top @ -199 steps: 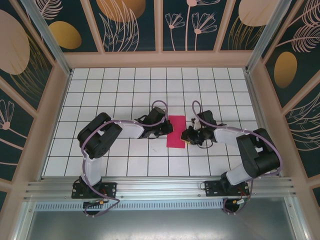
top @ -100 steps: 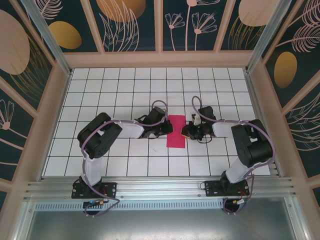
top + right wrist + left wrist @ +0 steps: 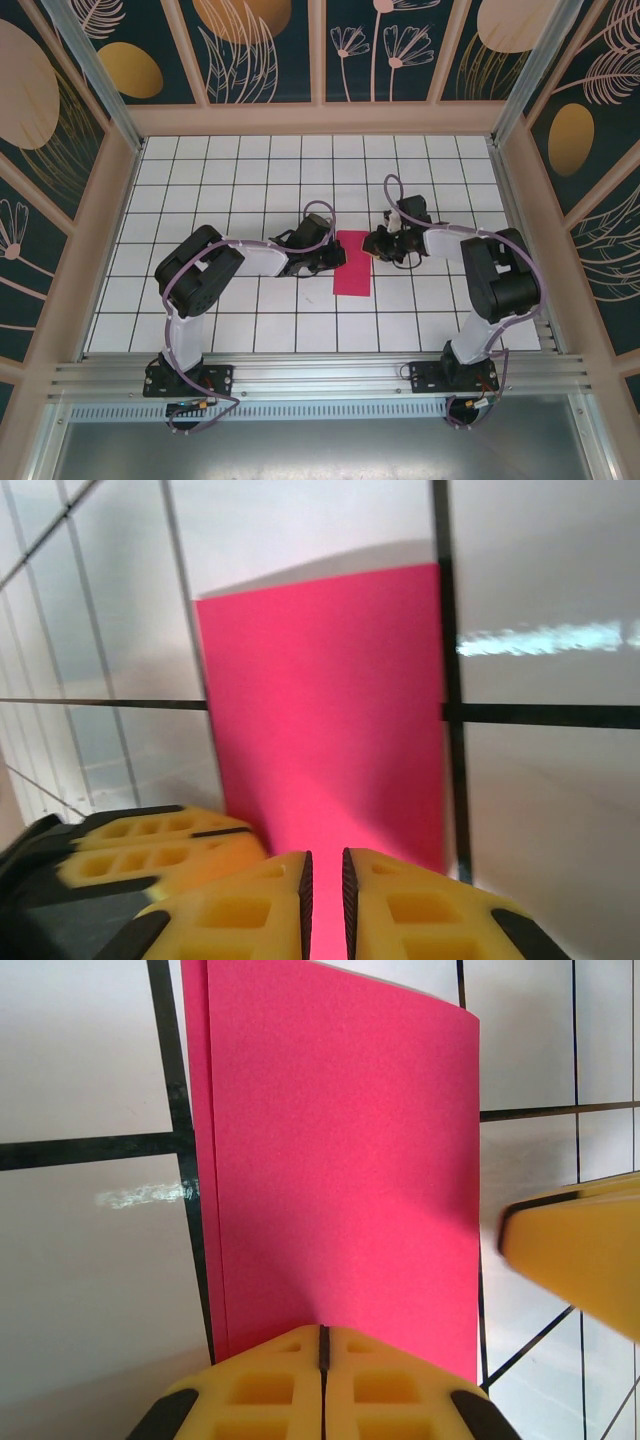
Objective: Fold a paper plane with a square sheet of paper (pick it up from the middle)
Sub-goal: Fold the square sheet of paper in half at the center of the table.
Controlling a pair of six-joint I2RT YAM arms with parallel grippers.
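Both arms sit low, elbows thrown out wide. The left arm (image 3: 205, 275) reaches in from one side and the right arm (image 3: 500, 280) from the other, forearms levelled over the tabletop (image 3: 250, 180).

The left tool (image 3: 341, 258) is down at one long edge of the sheet of paper (image 3: 351, 265). The right tool (image 3: 369, 246) is at the opposite long edge, up toward its far end. The paper lies flat between the two tools, doubled into a narrow magenta rectangle. Its long axis runs away from the arm bases, crosswise to both forearms.

On the left wrist camera the fingers (image 3: 270, 1385) are pressed together with their tips over the paper's face. Whether a layer is pinched, I cannot tell. On the right wrist camera the fingers (image 3: 250, 905) stand a thin slit apart with pink showing through, and the paper is just ahead.
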